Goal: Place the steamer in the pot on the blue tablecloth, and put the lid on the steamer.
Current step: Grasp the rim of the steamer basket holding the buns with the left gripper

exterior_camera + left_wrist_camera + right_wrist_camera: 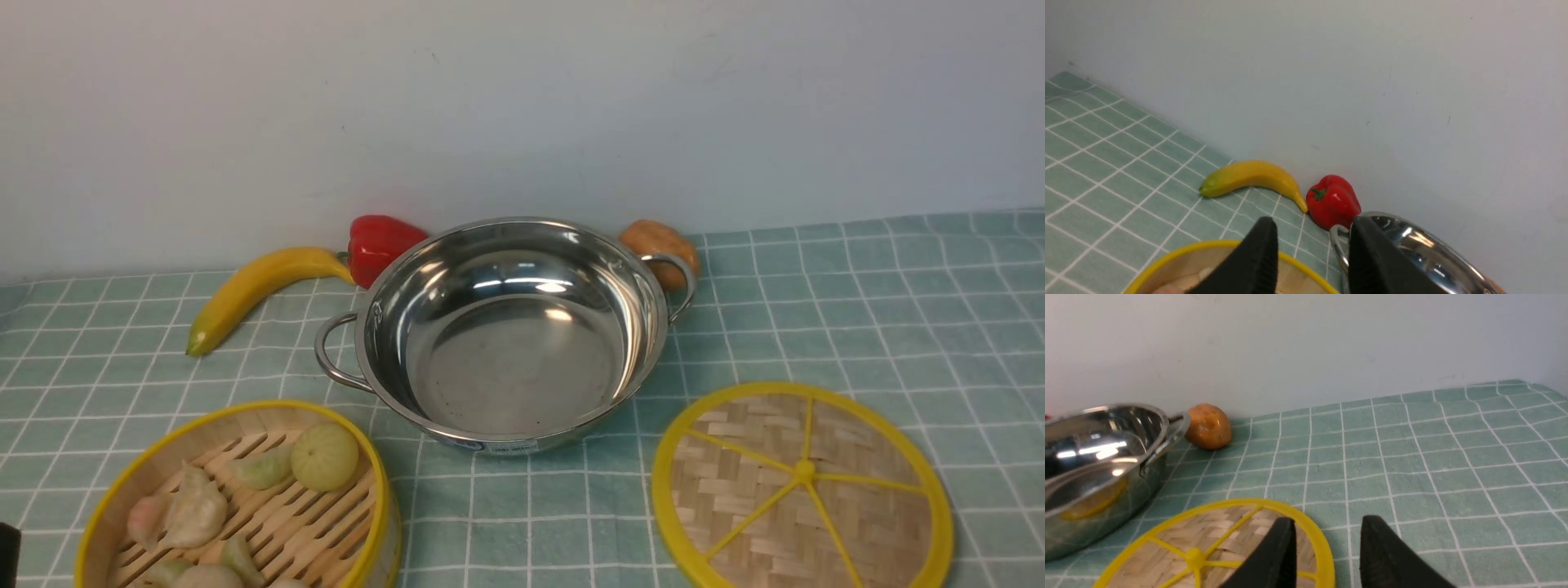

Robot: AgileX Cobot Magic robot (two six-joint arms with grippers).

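Observation:
The shiny steel pot (514, 359) stands empty on the blue tablecloth (857, 310), mid-table. The bamboo steamer (245, 406) sits at the near left, holding garlic and other vegetables. The flat woven lid (804, 486) with yellow spokes lies at the near right. Only a bit of my left gripper shows at the left edge of the front view. In the left wrist view my left gripper (1312, 220) hangs open above the steamer's rim (1208, 261), beside the pot (1425, 253). In the right wrist view my right gripper (1327, 520) is open over the lid's edge (1208, 543), with the pot (1098, 457) beyond.
A banana (261, 290) and a red pepper (380, 245) lie behind the pot on the left. A brown potato (657, 245) rests against the pot's right handle. A pale wall closes the back of the table.

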